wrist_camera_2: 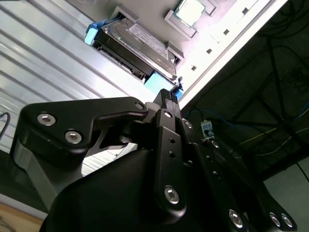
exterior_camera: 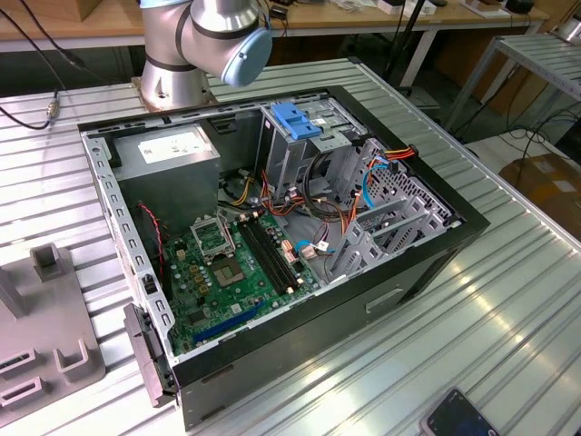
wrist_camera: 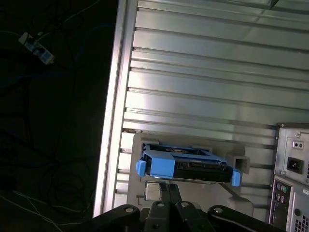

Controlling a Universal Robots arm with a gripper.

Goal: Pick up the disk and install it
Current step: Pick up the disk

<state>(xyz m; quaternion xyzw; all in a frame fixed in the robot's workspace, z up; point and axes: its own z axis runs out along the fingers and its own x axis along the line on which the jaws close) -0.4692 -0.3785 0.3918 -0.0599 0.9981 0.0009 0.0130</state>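
The disk (wrist_camera: 193, 165) is what I'm after, and from my desk I judge the pick-up step barely begun: nothing is gripped.

Working down from the biggest thing, the ribbed metal table (exterior_camera: 508, 309) carries the open computer case (exterior_camera: 399, 291), with the arm (exterior_camera: 204, 36) based just behind it in the exterior view. Inside the case stands the metal drive cage with its blue handle (exterior_camera: 295, 123), and no drive is in it that I can make out, so the install is not yet done.

In the first wrist view the rear of that case sits beside a grey holder (wrist_camera: 217, 191) near the table's edge. The disk rests in this holder, dark body with a pale label, a blue rail (wrist_camera: 159, 166) at either end. The second wrist view shows its label face.

The gripper (wrist_camera: 166, 185) hangs close to the disk in both wrist views, its black fingers (wrist_camera_2: 167, 96) pressed together and carrying nothing. The tip lines up with one blue rail end; whether it touches, I cannot tell.

As I read it, the grasp itself calls for the jaws spread wider than the disk's body and squared to it.
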